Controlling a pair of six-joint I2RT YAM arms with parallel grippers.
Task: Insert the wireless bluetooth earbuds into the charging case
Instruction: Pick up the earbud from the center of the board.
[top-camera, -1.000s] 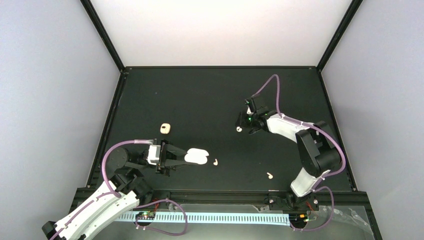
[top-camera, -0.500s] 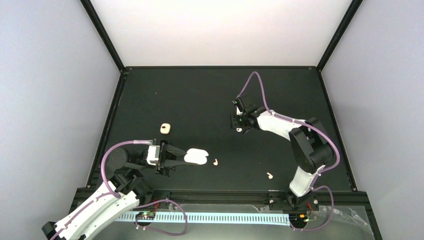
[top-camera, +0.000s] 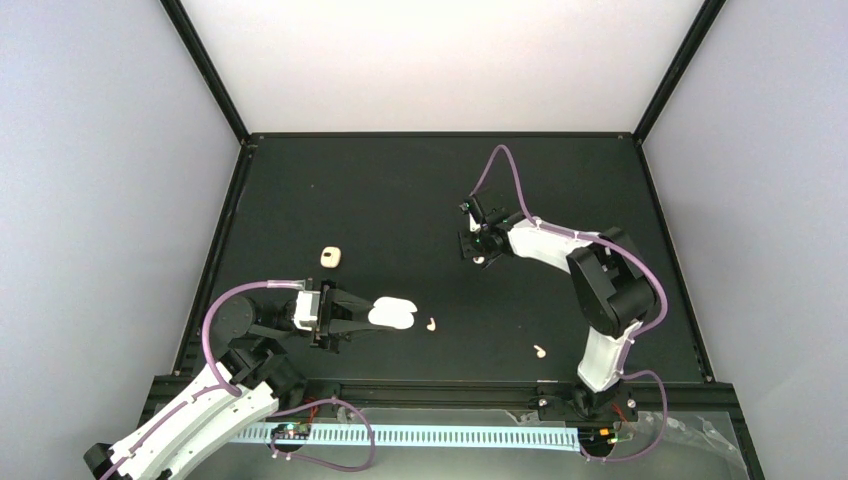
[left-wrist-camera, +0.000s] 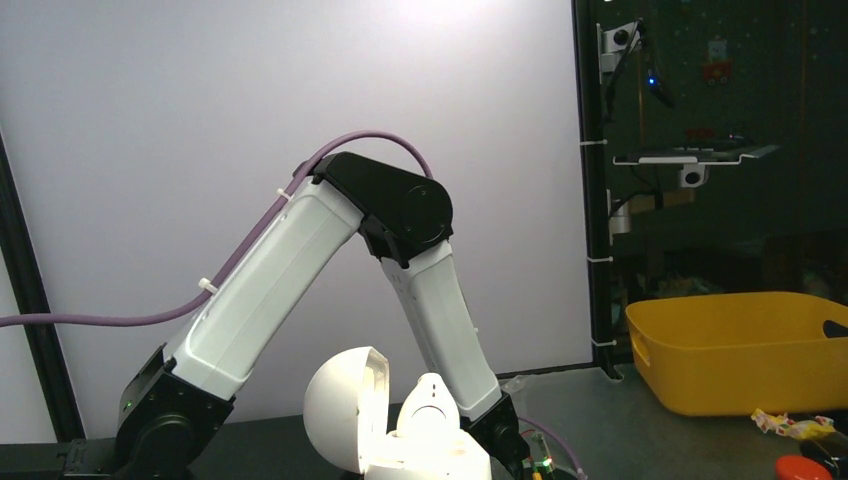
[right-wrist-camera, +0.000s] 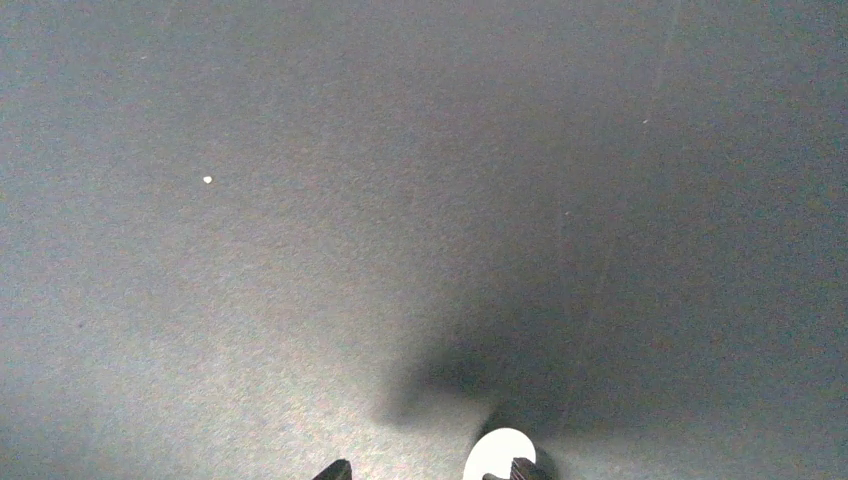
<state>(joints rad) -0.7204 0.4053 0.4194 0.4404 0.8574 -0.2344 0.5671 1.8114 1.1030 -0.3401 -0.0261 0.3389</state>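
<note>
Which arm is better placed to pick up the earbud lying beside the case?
Right. The left end effector is shut on the open case, so it is occupied. The right end effector is open, over a small white piece, with nothing between it and that earbud.

Left arm (top-camera: 200, 420), right arm (top-camera: 550, 245): white shells, black joints (purple cable (left-wrist-camera: 100, 322) looping along each).

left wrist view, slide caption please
Open white charging case up front, the right arm arched behind it, a yellow tub off to the side.
</note>
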